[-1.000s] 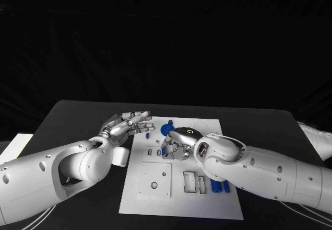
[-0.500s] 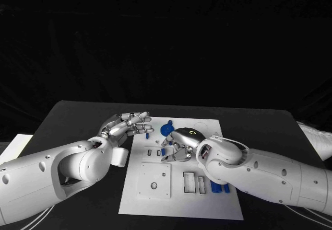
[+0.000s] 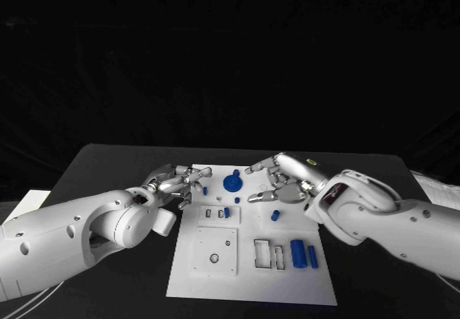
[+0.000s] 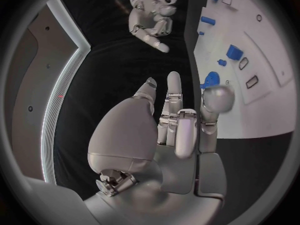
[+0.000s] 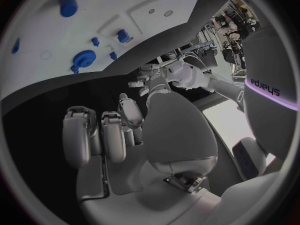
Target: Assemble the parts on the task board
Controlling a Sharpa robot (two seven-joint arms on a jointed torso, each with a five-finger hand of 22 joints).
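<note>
Right now your right silver many-fingered hand (image 3: 281, 178) hangs over the far right part of the flat white task board (image 3: 251, 282), fingers spread and curled loosely downward, holding nothing that you can see. Just beneath and slightly toward you from those fingertips lies a small blue stubby peg (image 3: 275, 214) on the bare white surface, apart from the fingers, its long axis running roughly away from you with a slight tilt. That is the relation to watch: the peg sits on the near side of the right hand, so reaching it would likely mean drawing the hand back toward you and down. Your left silver hand (image 3: 173, 181) hovers above the board's left edge, fingers loosely apart and empty, and lies farther from that peg than the right hand does. Between the two hands stands the round blue knobbed disc (image 3: 232, 181), near the board's far edge, with a small blue upright piece (image 3: 226, 212) seated among the slots close by. Two blue cylindrical rods (image 3: 304, 254) lie side by side nearer you on the right, lengthwise along the board, well apart from either hand.
</note>
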